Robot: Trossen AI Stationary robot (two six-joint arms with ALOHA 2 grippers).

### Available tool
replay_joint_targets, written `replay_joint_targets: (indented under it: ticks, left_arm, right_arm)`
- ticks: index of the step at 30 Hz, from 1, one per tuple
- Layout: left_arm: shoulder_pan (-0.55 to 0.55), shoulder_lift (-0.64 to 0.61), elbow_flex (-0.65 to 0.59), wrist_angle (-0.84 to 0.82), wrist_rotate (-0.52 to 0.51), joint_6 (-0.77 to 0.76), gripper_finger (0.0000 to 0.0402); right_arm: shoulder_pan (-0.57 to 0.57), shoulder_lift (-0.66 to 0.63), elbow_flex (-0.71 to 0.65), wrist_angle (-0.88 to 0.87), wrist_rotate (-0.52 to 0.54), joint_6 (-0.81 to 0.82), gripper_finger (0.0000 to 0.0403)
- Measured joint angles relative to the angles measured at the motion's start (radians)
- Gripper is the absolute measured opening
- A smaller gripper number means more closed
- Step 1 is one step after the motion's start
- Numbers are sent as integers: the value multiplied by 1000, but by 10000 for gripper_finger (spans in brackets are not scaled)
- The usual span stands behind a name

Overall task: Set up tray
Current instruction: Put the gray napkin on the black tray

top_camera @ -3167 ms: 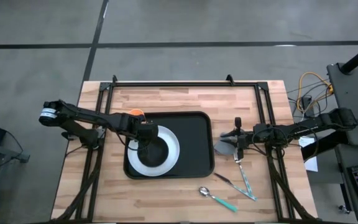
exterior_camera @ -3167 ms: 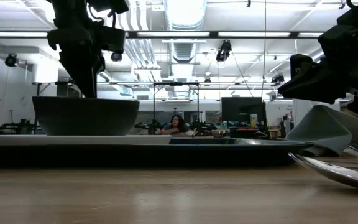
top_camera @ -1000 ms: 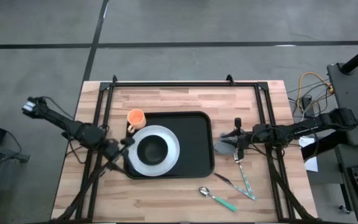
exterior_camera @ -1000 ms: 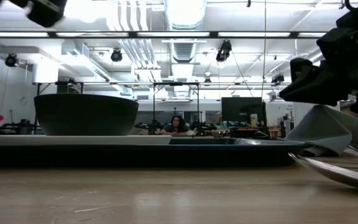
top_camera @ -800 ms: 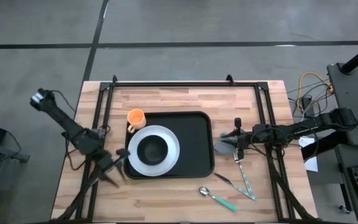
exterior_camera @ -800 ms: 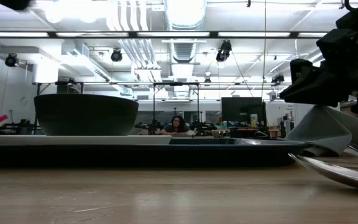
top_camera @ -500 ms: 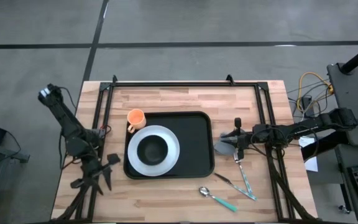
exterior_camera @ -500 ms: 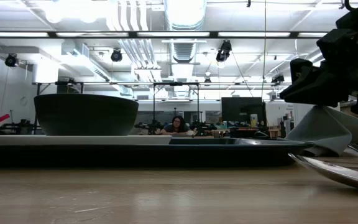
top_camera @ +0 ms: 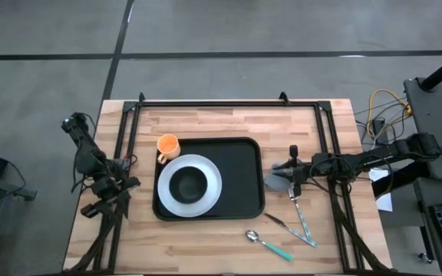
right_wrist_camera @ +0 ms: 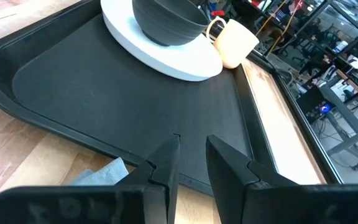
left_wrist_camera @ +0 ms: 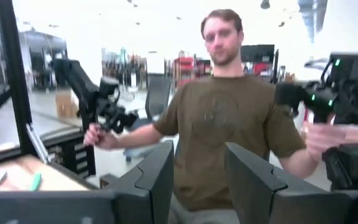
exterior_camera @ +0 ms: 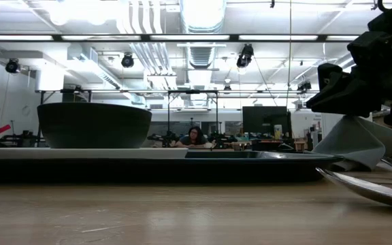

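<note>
The black tray (top_camera: 240,157) lies mid-table. On its left half sits a white plate (top_camera: 215,188) with a black bowl (top_camera: 189,184) on it. An orange mug (top_camera: 166,145) stands in the tray's far left corner. My left gripper (top_camera: 92,207) is open over the table's left edge, touching nothing, its fingers (left_wrist_camera: 157,171) aimed past the near edge. My right gripper (top_camera: 281,172) hovers off the tray's right rim, over a grey napkin (top_camera: 273,182). A narrow gap (right_wrist_camera: 191,143) between its fingers shows bare tray. The napkin (exterior_camera: 352,146) stands peaked under it. My right gripper stands just over the grey napkin (right_wrist_camera: 101,171), whose peak (exterior_camera: 351,121) reaches up to its underside. Nothing shows between the fingertips. I cannot tell whether it touches the cloth.
A teal-handled spoon (top_camera: 265,242) and other cutlery (top_camera: 301,218) lie on the wood near the tray's near right corner. The tray's right half (right_wrist_camera: 135,93) is bare. A black frame (top_camera: 221,102) runs along the table's sides. A person (left_wrist_camera: 225,118) stands beyond the near edge.
My left gripper has drawn back from the bowl on the plate, swinging toward the near edge and then out to the table's left edge, turning as it went. The bowl stays on the plate.
</note>
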Motion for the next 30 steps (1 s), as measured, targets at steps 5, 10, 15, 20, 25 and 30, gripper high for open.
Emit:
replay_joint_targets:
  ticks: [5,10,15,20,25,30]
  left_arm:
    - [0,-123,-85,-5,1,1,121]
    - [0,-166,-138,3,0,7,121]
    - [0,-161,-163,8,0,10,120]
    - [0,-160,-166,-3,0,10,120]
    - [0,-149,-176,-51,1,0,120]
    - [0,-134,-174,-64,0,-20,121]
  right_arm:
    - [0,0,0,0,0,1,68]
    - [0,0,0,0,0,3,68]
    - [0,0,0,0,0,3,68]
    - [0,0,0,-1,0,4,68]
    - [0,0,0,-1,0,3,68]
    - [0,0,0,-1,0,3,68]
